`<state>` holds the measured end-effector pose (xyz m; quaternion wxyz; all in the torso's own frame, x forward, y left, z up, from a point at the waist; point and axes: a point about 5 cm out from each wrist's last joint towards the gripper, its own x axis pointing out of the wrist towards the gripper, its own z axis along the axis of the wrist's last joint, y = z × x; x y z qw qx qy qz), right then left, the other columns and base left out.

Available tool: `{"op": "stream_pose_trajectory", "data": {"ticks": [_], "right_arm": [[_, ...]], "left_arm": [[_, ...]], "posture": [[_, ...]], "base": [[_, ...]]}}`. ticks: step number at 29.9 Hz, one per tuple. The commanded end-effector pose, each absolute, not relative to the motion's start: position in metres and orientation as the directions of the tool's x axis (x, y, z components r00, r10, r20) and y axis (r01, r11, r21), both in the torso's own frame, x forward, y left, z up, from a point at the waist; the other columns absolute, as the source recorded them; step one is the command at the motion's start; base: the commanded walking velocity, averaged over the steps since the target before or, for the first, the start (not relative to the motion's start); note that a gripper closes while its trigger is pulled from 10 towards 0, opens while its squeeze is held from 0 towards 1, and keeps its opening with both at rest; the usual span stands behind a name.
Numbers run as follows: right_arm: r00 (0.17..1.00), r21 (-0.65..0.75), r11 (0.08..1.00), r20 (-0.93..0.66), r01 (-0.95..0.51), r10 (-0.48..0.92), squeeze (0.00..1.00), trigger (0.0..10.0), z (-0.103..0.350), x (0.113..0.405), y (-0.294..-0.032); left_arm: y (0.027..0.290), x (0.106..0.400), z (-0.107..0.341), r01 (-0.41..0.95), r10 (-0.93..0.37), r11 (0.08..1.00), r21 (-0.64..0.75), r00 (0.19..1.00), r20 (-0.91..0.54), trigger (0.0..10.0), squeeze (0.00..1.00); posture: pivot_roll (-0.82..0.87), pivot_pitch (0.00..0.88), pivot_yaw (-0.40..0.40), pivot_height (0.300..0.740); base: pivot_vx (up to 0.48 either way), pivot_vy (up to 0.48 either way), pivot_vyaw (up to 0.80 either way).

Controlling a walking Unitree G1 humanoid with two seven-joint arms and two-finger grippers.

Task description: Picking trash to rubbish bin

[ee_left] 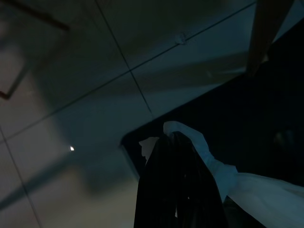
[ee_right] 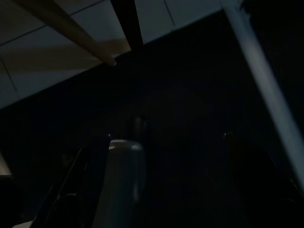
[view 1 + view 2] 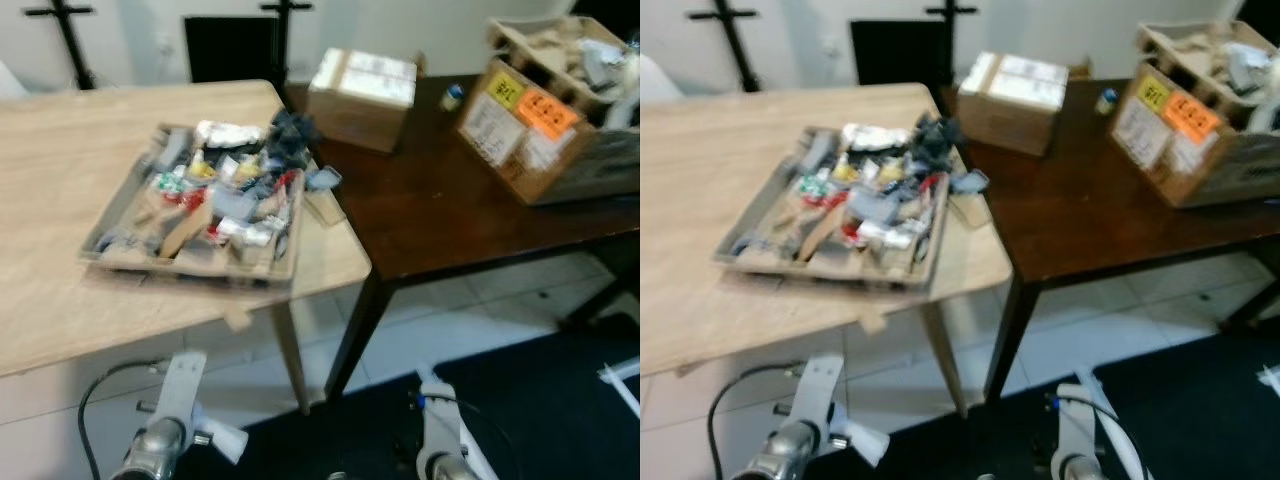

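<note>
While the left hand (image 1: 178,183) hangs low over the tiled floor (image 1: 95,95), pinched shut on a white wrapper (image 1: 209,161), the carry step looks underway; the right hand's state I cannot tell. More trash fills the tray (image 3: 120,255) at the light bench's (image 3: 60,180) near corner. Next comes finding the bin.

Light wood-grain bench (image 3: 60,200) beside a dark brown bench (image 3: 450,210); grey tray (image 3: 118,255) of mixed red, yellow, white, blue-grey trash (image 3: 225,190). Brown cardboard boxes (image 3: 360,95), one with yellow and orange labels (image 3: 530,105). White floor tiles (image 3: 470,320), black mat (image 3: 540,410).
</note>
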<state>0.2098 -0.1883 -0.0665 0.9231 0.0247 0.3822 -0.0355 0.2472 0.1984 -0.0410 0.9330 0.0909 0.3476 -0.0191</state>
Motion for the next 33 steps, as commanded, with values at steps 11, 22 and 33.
{"op": "stream_pose_trajectory", "data": {"ticks": [11, 22, 33], "right_arm": [[0.684, 0.018, 0.994, -0.727, 0.108, -0.061, 0.00, 10.0, -0.0703, 0.2036, -0.1900], [0.691, 0.012, 0.994, -0.720, 0.111, -0.069, 0.00, 10.0, -0.0675, 0.2079, -0.1937], [0.687, 0.009, 0.993, -0.723, 0.119, -0.076, 0.00, 10.0, -0.0690, 0.2044, -0.1959]], "left_arm": [[0.1941, 0.2443, -0.0439, 0.115, 0.007, 0.983, 0.140, 0.750, -0.662, 10.0, 0.00], [0.1904, 0.2510, -0.0397, 0.115, -0.008, 0.986, 0.123, 0.761, -0.649, 10.0, 0.00], [0.1876, 0.2515, -0.0397, 0.124, -0.025, 0.986, 0.108, 0.761, -0.648, 10.0, 0.00]], "posture": [[0.05, 0.128, 0.015, 0.740], [0.04, 0.115, 0.017, 0.740], [0.04, 0.108, 0.019, 0.740]], "base": [[0.000, 0.000, -0.80], [0.000, 0.000, -0.80], [0.000, 0.000, -0.80]]}}
